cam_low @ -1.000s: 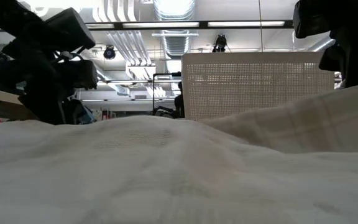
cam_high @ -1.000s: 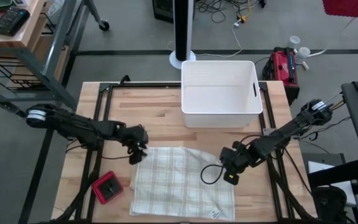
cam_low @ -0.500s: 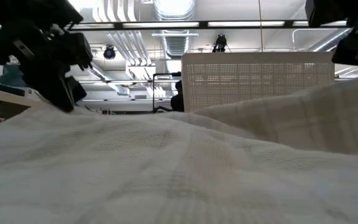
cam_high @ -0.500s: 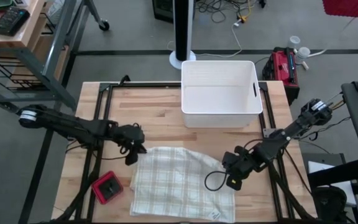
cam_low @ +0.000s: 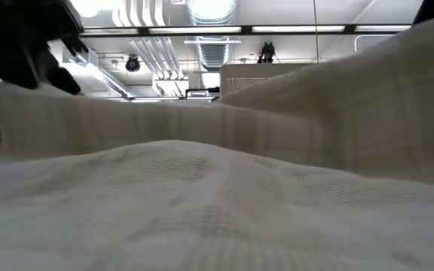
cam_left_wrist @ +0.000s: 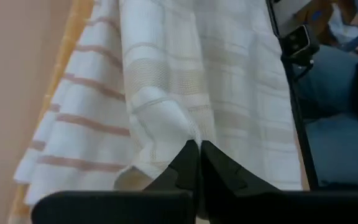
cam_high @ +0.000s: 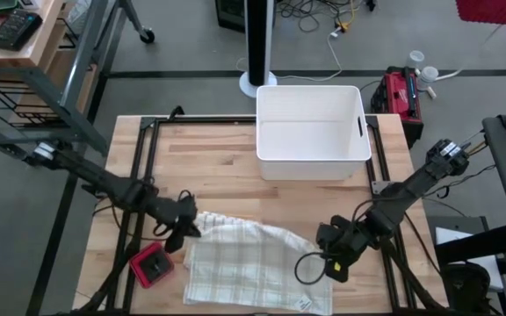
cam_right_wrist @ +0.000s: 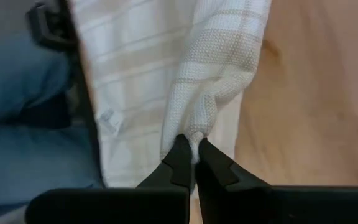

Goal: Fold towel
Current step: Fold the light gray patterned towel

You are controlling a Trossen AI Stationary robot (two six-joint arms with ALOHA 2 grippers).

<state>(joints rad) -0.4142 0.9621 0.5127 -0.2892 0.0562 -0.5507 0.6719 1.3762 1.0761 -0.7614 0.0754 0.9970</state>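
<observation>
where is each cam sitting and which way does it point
High: above the table, looking down; both arms, towel, bin.
Low: table height, looking across the towel into the room; a dark arm part at upper left.
Left wrist: along its shut fingers pinching towel.
Right wrist: along its shut fingers pinching towel.
All four share the towel.

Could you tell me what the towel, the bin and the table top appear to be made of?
Towel: woven cloth, likely cotton; visible weave, soft folds, matte. Bin: probably plastic; smooth white moulded walls with a handle slot. Table: wood, pale jointed strips, smooth finish.
</observation>
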